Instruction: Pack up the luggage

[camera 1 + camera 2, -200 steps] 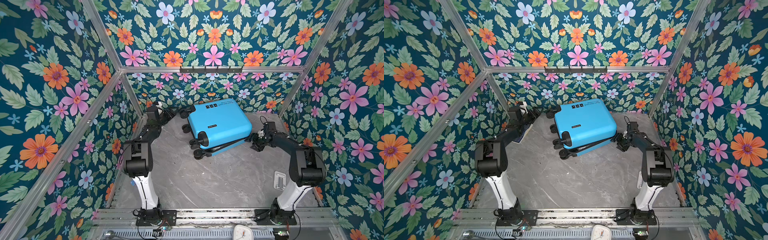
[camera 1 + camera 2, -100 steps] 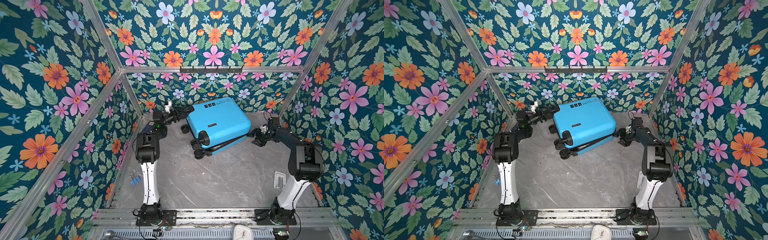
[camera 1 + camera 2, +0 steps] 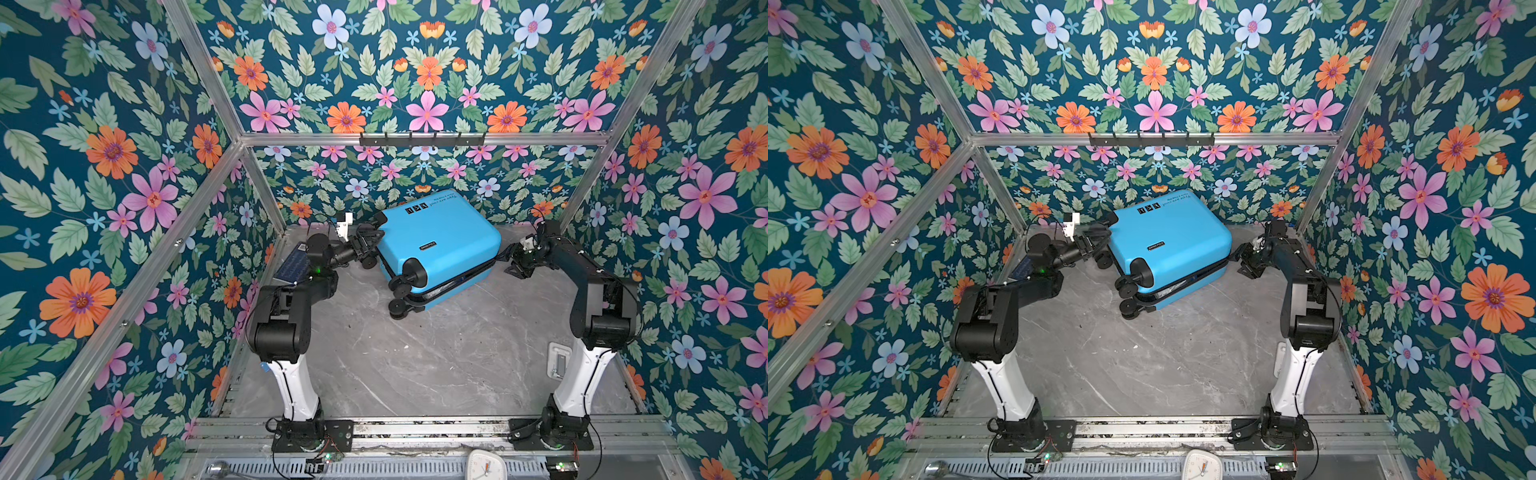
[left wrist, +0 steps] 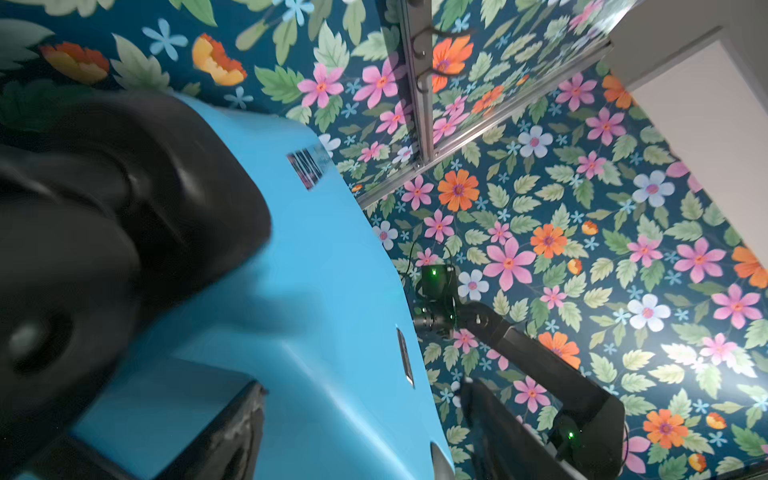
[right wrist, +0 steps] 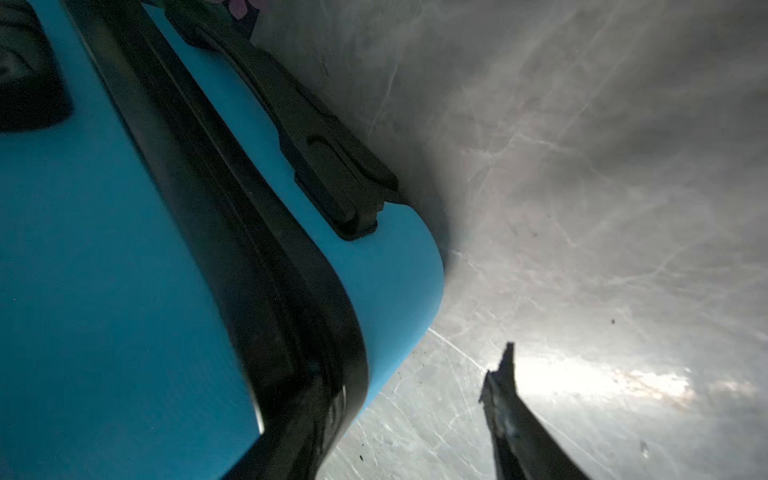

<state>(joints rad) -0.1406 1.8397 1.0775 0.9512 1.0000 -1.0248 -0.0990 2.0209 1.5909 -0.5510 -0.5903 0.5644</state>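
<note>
Left pincer (image 3: 371, 244) has swung to a wheeled corner of the luggage (image 3: 440, 232), jaws wide; right pincer (image 3: 513, 264) gapes at the opposite end

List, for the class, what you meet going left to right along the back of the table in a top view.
In order: dark-blue book or packet → left end effector → luggage → right end effector.

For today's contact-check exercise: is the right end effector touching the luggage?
Cannot tell. The right wrist view shows one finger clear of the luggage; the other is hidden, and both top views are unclear there.
</note>
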